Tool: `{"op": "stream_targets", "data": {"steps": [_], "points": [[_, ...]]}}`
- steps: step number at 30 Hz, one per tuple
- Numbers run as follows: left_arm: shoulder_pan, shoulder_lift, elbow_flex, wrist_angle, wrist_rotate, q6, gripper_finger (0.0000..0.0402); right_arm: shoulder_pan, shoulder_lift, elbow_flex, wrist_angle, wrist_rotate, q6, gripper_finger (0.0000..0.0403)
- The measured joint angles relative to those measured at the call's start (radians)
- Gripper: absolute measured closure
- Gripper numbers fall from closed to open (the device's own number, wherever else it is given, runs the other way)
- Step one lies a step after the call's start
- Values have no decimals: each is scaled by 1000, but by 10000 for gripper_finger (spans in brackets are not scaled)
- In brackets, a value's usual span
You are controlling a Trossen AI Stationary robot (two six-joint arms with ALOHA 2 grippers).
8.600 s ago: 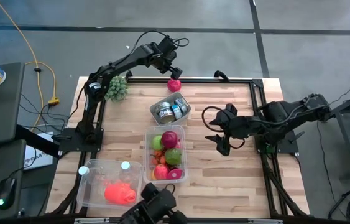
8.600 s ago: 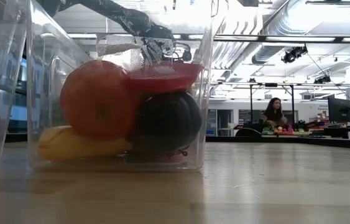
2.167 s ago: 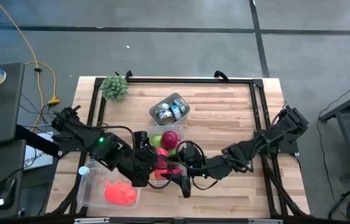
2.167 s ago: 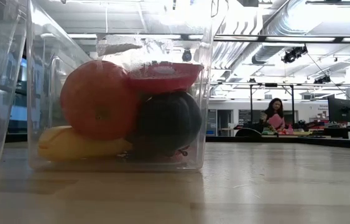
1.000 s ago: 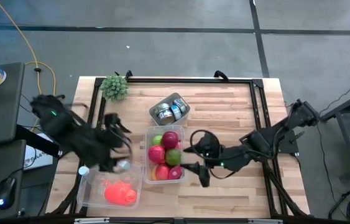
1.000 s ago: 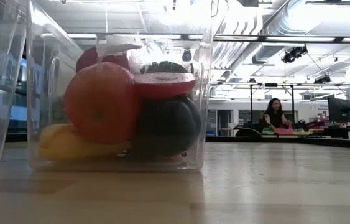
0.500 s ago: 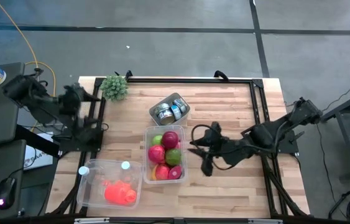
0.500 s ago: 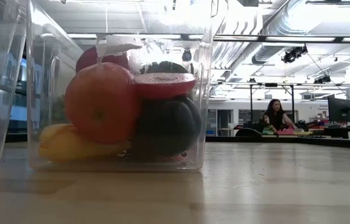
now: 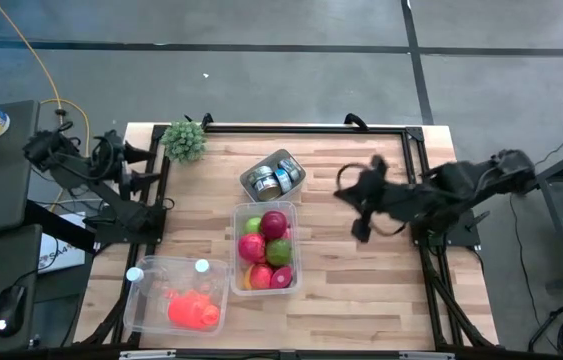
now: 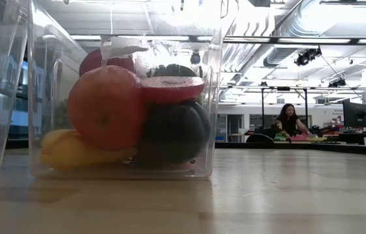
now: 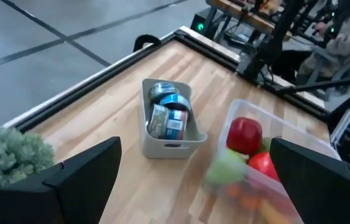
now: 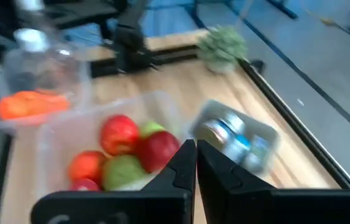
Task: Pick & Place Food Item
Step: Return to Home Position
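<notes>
A clear bin (image 9: 266,248) in the middle of the table holds red and green apples, among them a red apple (image 9: 274,222) (image 11: 244,134) at its far end. The low view shows the bin (image 10: 124,97) up close, with an orange fruit, a dark one and a yellow one against its wall. My right gripper (image 9: 351,200) (image 12: 196,168) hovers to the right of the bin, shut and holding nothing. My left gripper (image 9: 136,165) (image 11: 187,180) stands open beyond the table's left edge, near the far corner, also holding nothing.
A grey bin with cans (image 9: 275,176) stands just beyond the fruit bin. A second clear bin (image 9: 176,295) with an orange-red item and bottles sits at the near left. A small green plant (image 9: 185,140) is at the far left corner. Bare wood lies to the right.
My right gripper has drawn back from the fruit bin's near right side, going toward the table's far and right edges. My left arm has swung from the middle of the table's far side out past the table's left edge, near the far corner. A red fruit has been added to the fruit bin.
</notes>
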Motion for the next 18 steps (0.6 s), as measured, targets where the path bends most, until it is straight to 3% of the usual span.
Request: {"op": "stream_targets", "data": {"steps": [6, 10, 14, 18], "points": [[0, -113, -137, 49, -47, -49, 3, -50, -122, -41, -193, 38, 71, 401], [-2, -155, -212, 52, -40, -102, 3, -82, -261, -217, -201, 41, 120, 401], [-2, -189, -270, 57, -37, -150, 3, -126, -453, -496, 1, 28, 125, 401], [-2, -216, -316, 101, -40, -156, 3, -167, -638, -796, 324, -32, 46, 401]]}}
